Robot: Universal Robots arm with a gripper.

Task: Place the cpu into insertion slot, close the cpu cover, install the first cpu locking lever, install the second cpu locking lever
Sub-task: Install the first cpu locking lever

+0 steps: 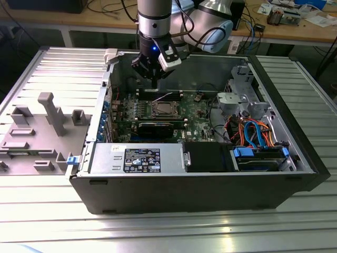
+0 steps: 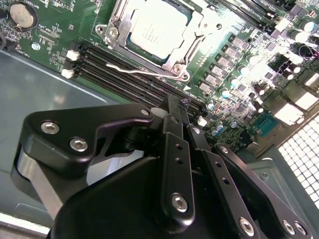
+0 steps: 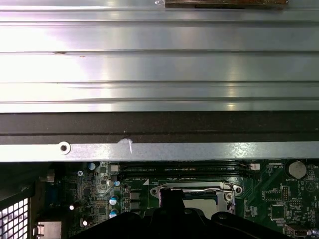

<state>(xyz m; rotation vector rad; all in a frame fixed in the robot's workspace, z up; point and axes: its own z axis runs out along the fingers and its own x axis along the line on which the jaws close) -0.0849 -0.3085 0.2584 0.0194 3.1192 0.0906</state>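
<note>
Hovering above green motherboard [image 2: 60,35]: matte black gripper [image 2: 175,107], fingers [image 2: 174,144] seemingly pressing together, gripping nothing. Beyond, thin wire lever [image 2: 142,72] lying beside shiny square cpu cover [image 2: 198,31], framing silver-grey cpu [image 2: 157,30]; insertion slot underneath mostly hidden.

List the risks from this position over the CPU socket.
1. The thin locking lever juts loose over the memory slots. The gripper, hanging just beside it, might slip off it or bend it.
2. The cpu cover lies over the cpu but looks unlatched, so a sideways push could shift it.
3. Upright capacitors crowd one flank of the socket and could be clipped.
</note>
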